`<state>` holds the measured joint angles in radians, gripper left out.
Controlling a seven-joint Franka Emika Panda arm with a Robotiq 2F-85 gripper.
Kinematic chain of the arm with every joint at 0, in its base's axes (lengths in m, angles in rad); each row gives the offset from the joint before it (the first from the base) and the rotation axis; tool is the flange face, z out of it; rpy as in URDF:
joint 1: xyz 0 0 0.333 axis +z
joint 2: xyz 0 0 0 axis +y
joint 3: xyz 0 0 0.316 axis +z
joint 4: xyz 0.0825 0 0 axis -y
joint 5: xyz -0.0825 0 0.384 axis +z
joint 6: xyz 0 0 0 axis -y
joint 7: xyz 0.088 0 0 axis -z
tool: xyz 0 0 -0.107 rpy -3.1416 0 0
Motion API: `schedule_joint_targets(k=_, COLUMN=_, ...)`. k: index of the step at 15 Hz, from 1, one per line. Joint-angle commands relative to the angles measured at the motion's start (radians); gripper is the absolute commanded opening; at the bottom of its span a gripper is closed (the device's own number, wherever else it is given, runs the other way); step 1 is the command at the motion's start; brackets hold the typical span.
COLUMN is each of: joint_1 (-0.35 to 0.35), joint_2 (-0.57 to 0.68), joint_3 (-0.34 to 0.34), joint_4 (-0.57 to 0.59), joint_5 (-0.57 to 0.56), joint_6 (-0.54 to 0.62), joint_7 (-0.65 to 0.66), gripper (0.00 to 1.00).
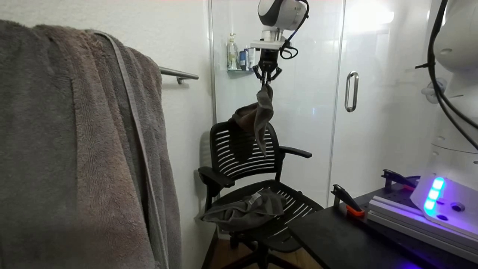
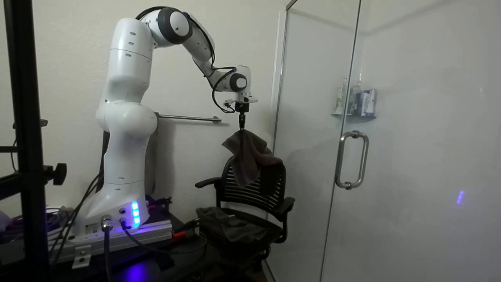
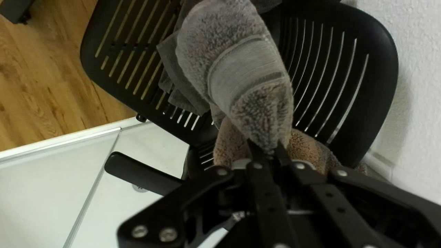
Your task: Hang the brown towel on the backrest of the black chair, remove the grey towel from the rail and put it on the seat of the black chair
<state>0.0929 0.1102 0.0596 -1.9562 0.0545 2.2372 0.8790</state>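
Observation:
The brown towel [image 1: 264,108] hangs from my gripper [image 1: 265,83], its lower part lying over the top of the black chair's [image 1: 297,151] backrest [image 1: 220,157]. A loose end dangles in front of the slats. In the wrist view the fingertips stand close together with brown towel [image 3: 237,62] cloth pinched between my gripper [image 3: 264,148]. Thick folds of the grey towel [image 1: 101,149] hang over the rail [image 1: 177,73] on the white wall. In an exterior view the arm hides most of that towel. On the seat [image 1: 298,213] lies a rumpled dark grey cloth [image 1: 250,211].
Behind the chair stands a glass shower wall with a metal door handle [image 1: 351,91]. Bottles [image 1: 242,59] sit on a small shelf behind the glass. The black table [image 1: 317,231] carrying the arm's base reaches close to the chair. Armrests [image 2: 208,182] jut out beside the seat.

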Motion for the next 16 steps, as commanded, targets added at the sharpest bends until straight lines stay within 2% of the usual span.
schedule_joint_targets(k=1, joint_1=0.003, joint_2=0.080, joint_3=-0.002, joint_4=0.111, joint_5=0.020, joint_6=-0.091, joint_7=-0.023, gripper=0.43)
schedule_joint_targets(k=4, joint_1=0.027, joint_2=0.118, joint_3=-0.009, joint_4=0.171, joint_5=-0.053, joint_6=-0.133, joint_7=0.015, gripper=0.66)
schedule_joint_targets(k=8, joint_1=0.086, joint_2=0.056, joint_3=-0.024, joint_4=0.174, joint_5=-0.346, joint_6=-0.127, joint_7=0.122, gripper=0.93)
schedule_joint_targets(k=9, joint_1=0.059, joint_2=0.096, joint_3=-0.011, joint_4=0.172, joint_5=-0.264, joint_6=-0.105, joint_7=0.090, gripper=0.98)
schedule_joint_targets(k=10, joint_1=0.066, joint_2=0.089, joint_3=-0.009, joint_4=0.177, joint_5=-0.279, joint_6=-0.105, joint_7=0.104, gripper=0.82)
schedule_joint_targets(k=12, joint_1=0.068, joint_2=0.089, joint_3=-0.008, joint_4=0.176, joint_5=-0.277, joint_6=-0.105, joint_7=0.104, gripper=0.94)
schedule_joint_targets(k=14, joint_1=0.067, joint_2=0.093, joint_3=-0.010, joint_4=0.175, joint_5=-0.277, joint_6=-0.105, joint_7=0.104, gripper=1.00)
schedule_joint_targets(k=15, joint_1=0.028, joint_2=0.101, joint_3=0.010, joint_4=0.172, joint_5=-0.131, joint_6=-0.074, joint_7=-0.025, gripper=1.00)
schedule_joint_targets(k=16, joint_1=0.028, joint_2=0.126, joint_3=0.017, joint_4=0.183, joint_5=-0.093, joint_6=-0.061, joint_7=-0.079, gripper=1.00)
